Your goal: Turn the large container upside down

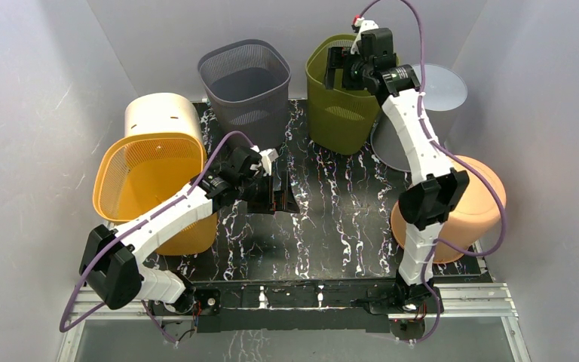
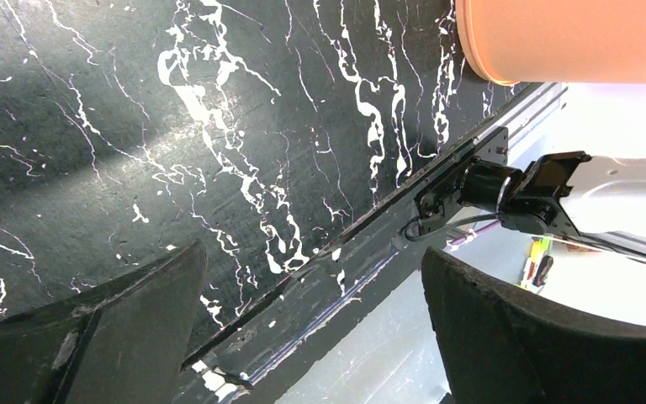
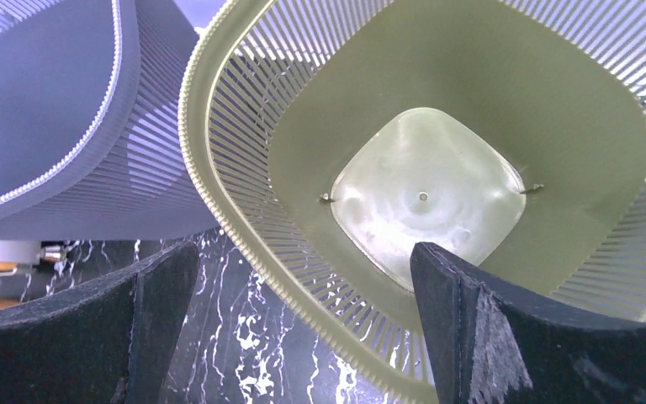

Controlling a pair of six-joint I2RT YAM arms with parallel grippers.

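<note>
A large olive-green slatted container stands upright at the back of the black marble table, its mouth facing up. In the right wrist view I look down into it to its pale bottom. My right gripper hovers open over its near-left rim. One finger is above the table outside the rim and the other finger is over the inside. Nothing is gripped. My left gripper hangs open and empty low over the middle of the table.
A grey slatted basket stands just left of the olive one. A yellow basket and a cream bin sit at the left. At the right are a peach round bin and a pale grey round bin.
</note>
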